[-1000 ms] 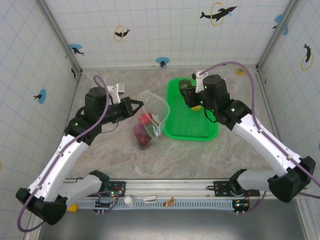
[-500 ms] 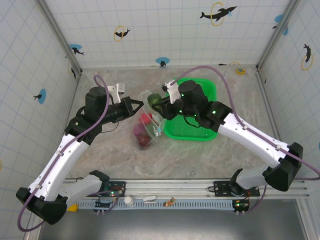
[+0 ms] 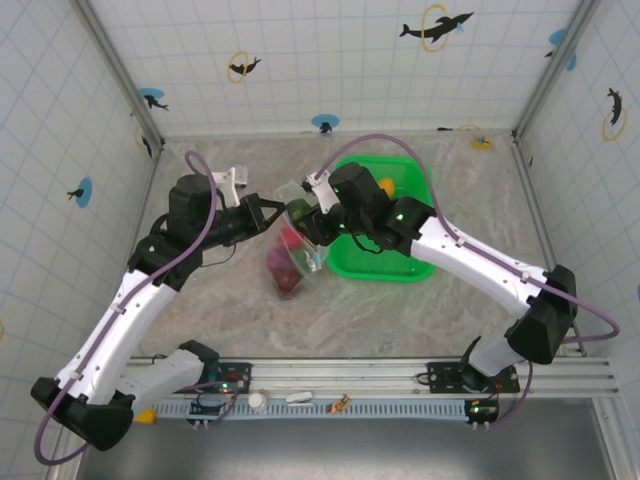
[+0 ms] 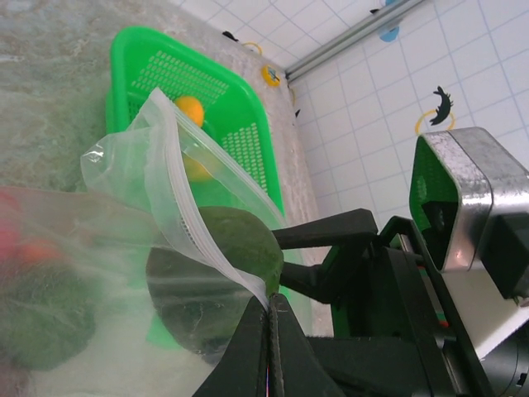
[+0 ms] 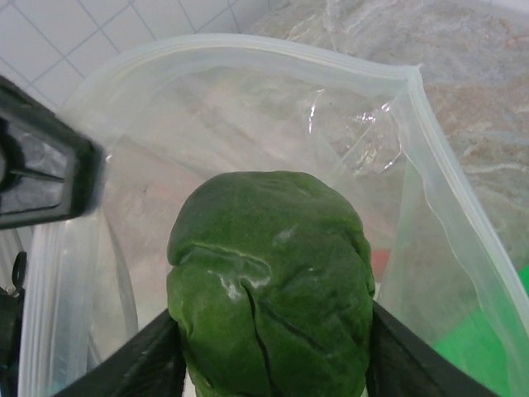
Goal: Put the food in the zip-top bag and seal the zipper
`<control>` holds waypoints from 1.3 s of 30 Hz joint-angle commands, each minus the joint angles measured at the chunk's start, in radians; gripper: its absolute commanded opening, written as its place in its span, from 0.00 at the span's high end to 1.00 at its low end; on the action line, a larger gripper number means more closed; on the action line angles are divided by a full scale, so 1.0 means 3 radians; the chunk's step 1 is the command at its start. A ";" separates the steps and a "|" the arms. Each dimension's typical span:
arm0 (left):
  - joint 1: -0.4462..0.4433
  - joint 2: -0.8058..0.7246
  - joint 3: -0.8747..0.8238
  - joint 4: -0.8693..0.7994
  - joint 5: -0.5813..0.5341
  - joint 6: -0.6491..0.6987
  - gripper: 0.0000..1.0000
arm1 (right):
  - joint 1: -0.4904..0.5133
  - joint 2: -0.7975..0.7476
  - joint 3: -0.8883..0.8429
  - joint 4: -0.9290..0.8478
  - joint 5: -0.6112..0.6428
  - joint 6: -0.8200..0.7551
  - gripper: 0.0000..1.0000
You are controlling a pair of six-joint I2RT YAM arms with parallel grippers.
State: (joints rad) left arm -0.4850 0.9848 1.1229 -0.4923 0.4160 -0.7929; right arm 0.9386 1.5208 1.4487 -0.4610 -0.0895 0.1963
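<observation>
The clear zip-top bag (image 3: 300, 255) lies left of the basket with its mouth held up and open. My left gripper (image 3: 272, 212) (image 4: 271, 303) is shut on the bag's rim, right at the pale zipper strip (image 4: 187, 217). My right gripper (image 3: 304, 217) (image 5: 271, 351) is opening around a dark green food piece (image 5: 269, 277) (image 4: 241, 246) in the bag's mouth (image 5: 248, 48). Red and magenta food (image 3: 290, 238) and a dark maroon piece (image 3: 288, 283) lie inside the bag. An orange piece (image 4: 191, 107) and a yellow piece (image 4: 197, 169) sit in the basket.
The bright green mesh basket (image 3: 400, 262) stands just right of the bag, under my right arm. Tiled walls close in the marbled table on three sides. Bare tabletop lies in front of the bag and basket.
My right gripper has carried the dark green piece left from over the basket to the bag's open mouth. The left gripper has stayed holding the rim.
</observation>
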 commanded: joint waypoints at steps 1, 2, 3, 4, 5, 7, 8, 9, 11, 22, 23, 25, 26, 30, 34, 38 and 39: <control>0.0006 -0.0069 0.0056 -0.0014 -0.0052 0.0015 1.00 | 0.0056 0.0059 0.0171 -0.0092 0.0152 -0.0044 0.39; 0.0006 -0.0070 0.0056 -0.0009 -0.0048 0.0015 1.00 | 0.0057 0.0055 0.0172 -0.0094 0.0172 -0.0038 0.39; 0.0006 -0.0072 0.0061 -0.0002 -0.0051 0.0015 1.00 | 0.0057 0.0043 0.0172 -0.0085 0.0194 -0.0031 0.38; 0.0006 -0.0070 0.0061 0.0017 -0.0042 0.0011 1.00 | 0.0057 0.0030 0.0170 -0.0080 0.0206 -0.0027 0.38; 0.0006 -0.0067 0.0061 0.0034 -0.0030 0.0002 1.00 | 0.0057 0.0019 0.0171 -0.0077 0.0216 -0.0025 0.38; 0.0006 -0.0056 0.0051 0.0076 0.0007 -0.0015 1.00 | 0.0057 -0.0009 0.0172 -0.0075 0.0234 -0.0020 0.37; 0.0006 -0.0052 0.0042 0.0093 0.0019 -0.0023 1.00 | 0.0057 -0.0024 0.0172 -0.0069 0.0234 -0.0020 0.37; 0.0006 -0.0055 0.0027 0.0106 0.0029 -0.0030 1.00 | 0.0057 -0.0044 0.0168 -0.0060 0.0232 -0.0018 0.37; 0.0006 -0.0059 0.0003 0.0120 0.0047 -0.0031 1.00 | 0.0052 -0.0095 0.0155 -0.0061 0.0257 -0.0015 0.38; 0.0007 -0.0101 -0.0006 0.0084 0.0037 -0.0006 1.00 | -0.0486 -0.0616 -0.0084 0.0181 0.0046 0.0191 0.40; 0.0006 -0.0097 -0.0005 0.0081 0.0040 -0.0002 1.00 | -0.0604 -0.0664 -0.0147 0.0217 -0.0009 0.0242 0.41; 0.0006 -0.0104 -0.0010 0.0089 0.0049 0.0003 1.00 | -0.0933 -0.0763 -0.0366 0.0326 -0.0156 0.0378 0.42; 0.0006 -0.0102 -0.0015 0.0098 0.0049 0.0007 1.00 | -0.1073 -0.0787 -0.0460 0.0368 -0.0205 0.0447 0.43; 0.0006 -0.0114 -0.0041 0.0146 0.0093 0.0030 1.00 | -0.1469 -0.0703 -0.0743 0.0331 -0.0066 0.0497 0.43; 0.0009 -0.0123 -0.0066 0.0178 0.0117 0.0059 1.00 | -0.1590 -0.0380 -0.0792 0.0125 0.0308 0.0434 0.42; 0.0006 -0.0120 -0.0069 0.0179 0.0124 0.0101 1.00 | -0.1645 0.0011 -0.0743 0.0083 0.0489 0.0383 0.40; 0.0006 -0.0115 -0.0065 0.0179 0.0126 0.0115 1.00 | -0.1646 0.0128 -0.0689 0.0062 0.0544 0.0352 0.39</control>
State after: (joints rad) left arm -0.4850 0.9627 1.1072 -0.4839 0.4343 -0.7849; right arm 0.4507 1.5093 1.2259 -0.4152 0.0044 0.3199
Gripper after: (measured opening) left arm 0.042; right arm 0.612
